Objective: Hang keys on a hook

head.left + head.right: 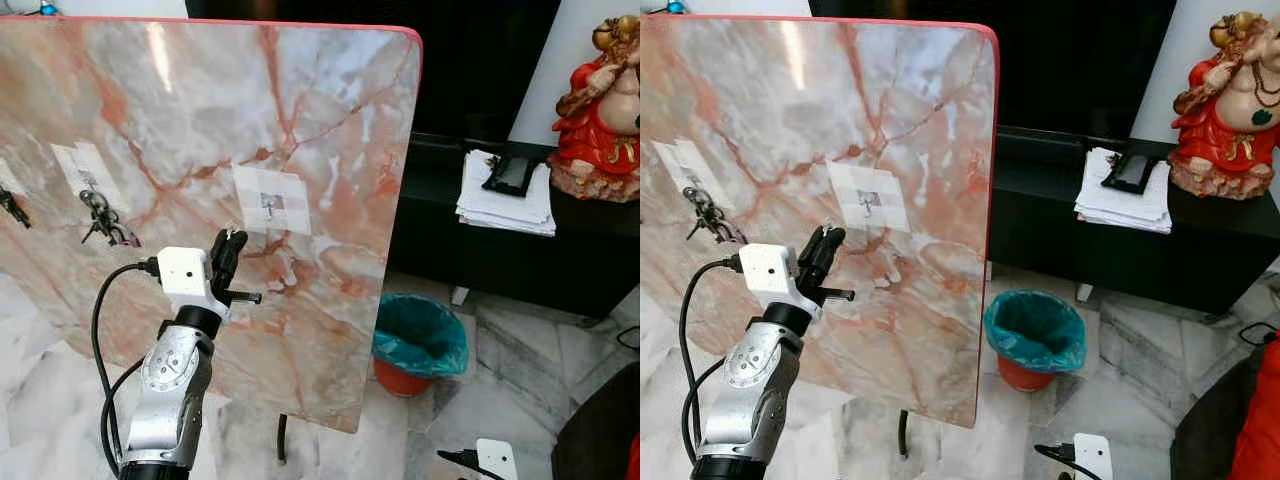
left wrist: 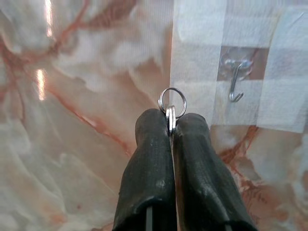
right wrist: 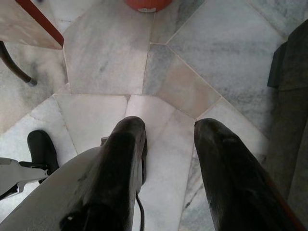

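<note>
At the far left of the head views, one key bunch already hangs on the marble board; left of centre, the left tool is clamped on a key ring, near the empty hook but not yet touching it; hooking remains; at lower right, the idle right tool hangs with fingers apart above the floor.

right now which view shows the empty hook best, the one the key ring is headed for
The left wrist view: the hook is close and sharp beside the key ring pinched in the left gripper. In both eye views it is a tiny mark on the taped patch.
</note>
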Robot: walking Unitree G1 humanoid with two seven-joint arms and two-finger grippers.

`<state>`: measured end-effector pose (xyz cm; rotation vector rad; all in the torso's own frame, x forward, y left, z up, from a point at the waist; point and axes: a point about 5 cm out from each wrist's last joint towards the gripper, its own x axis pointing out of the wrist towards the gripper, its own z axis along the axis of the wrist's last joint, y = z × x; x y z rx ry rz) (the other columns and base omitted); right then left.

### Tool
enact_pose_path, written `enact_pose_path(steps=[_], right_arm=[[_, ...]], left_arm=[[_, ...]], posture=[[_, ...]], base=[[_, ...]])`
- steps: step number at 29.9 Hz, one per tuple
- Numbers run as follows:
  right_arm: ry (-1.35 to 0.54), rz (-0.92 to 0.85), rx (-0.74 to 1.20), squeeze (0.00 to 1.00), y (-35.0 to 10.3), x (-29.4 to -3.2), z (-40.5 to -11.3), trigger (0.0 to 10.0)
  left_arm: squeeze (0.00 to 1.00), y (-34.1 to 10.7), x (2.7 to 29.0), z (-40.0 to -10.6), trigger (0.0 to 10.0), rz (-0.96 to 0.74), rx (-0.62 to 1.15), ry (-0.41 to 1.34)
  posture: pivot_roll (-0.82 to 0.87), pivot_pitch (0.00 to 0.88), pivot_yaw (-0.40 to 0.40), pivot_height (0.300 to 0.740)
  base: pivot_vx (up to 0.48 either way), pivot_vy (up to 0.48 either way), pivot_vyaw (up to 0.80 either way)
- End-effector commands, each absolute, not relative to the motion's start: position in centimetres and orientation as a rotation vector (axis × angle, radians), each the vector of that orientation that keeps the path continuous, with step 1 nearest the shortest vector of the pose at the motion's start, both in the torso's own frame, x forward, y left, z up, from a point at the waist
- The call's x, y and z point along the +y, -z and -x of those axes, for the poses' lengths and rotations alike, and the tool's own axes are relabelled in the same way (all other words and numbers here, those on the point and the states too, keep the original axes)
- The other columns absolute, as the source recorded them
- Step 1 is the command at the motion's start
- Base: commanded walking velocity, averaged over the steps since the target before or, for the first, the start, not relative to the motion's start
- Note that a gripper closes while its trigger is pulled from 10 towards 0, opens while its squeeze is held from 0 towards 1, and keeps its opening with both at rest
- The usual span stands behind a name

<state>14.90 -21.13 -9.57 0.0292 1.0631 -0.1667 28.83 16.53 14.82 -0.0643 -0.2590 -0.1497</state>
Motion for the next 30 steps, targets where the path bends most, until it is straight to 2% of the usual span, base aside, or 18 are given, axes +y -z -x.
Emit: enact_pose_path(steps=[1,6,13,30], right_arm=[[0.17,-0.038,1.059,0.0,9.6,-21.2,-14.9,10.0],[0.16,-0.041,1.058,0.0,9.6,-20.5,-15.2,10.0],[0.15,-0.043,1.057,0.0,9.6,-19.5,-15.4,10.0],[0.139,-0.03,1.051,0.0,9.6,-19.5,-15.6,10.0]], left_arm=[[0.0,-15.2,16.4,-28.7,10.0,0.056,-0.265,0.159],[0.0,-15.2,16.1,-28.6,10.0,0.039,-0.269,0.172],[0.0,-15.4,16.2,-28.7,10.0,0.041,-0.273,0.165],[0.0,-15.6,16.2,-28.6,10.0,0.037,-0.29,0.159]], posture=[[-0.15,0.0,0.019,0.74],[-0.15,0.0,0.018,0.74],[-0.15,0.0,0.019,0.74],[-0.14,0.0,0.018,0.74]], base=[[0.0,0.0,0.0],[0.0,-0.13,0.0],[0.0,-0.472,0.0],[0.0,0.0,0.0]])
